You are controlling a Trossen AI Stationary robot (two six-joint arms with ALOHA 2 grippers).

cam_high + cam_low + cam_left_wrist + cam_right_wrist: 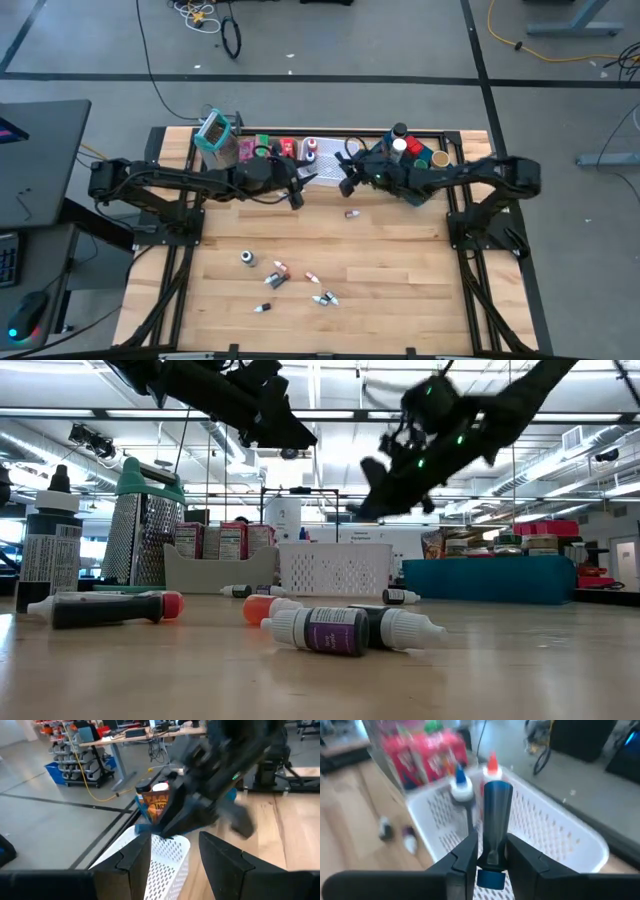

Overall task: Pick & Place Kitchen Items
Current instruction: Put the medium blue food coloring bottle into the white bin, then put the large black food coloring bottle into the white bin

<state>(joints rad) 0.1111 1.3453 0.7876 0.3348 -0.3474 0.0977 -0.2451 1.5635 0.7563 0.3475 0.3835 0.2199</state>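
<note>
**Blue tube over the basket**

The right gripper [490,857] pinches one dark blue tube [496,815]. The white basket [560,840] sits right under it, with two small bottles [461,787] inside. The left gripper [172,857] is open and holds nothing. About ten little bottles [275,280] lie on the table, some close together, too small to tell.

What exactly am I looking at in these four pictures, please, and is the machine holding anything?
Two dark robot arms work at a wooden table. One picture looks straight down, one looks level across the tabletop, and two come from cameras on the arms' wrists. Small bottles lie loose on the wood; a white basket, cartons and a grater stand along the far edge. The right end effector grips a blue tube over the basket. The left end effector is open and empty beside it.
</note>
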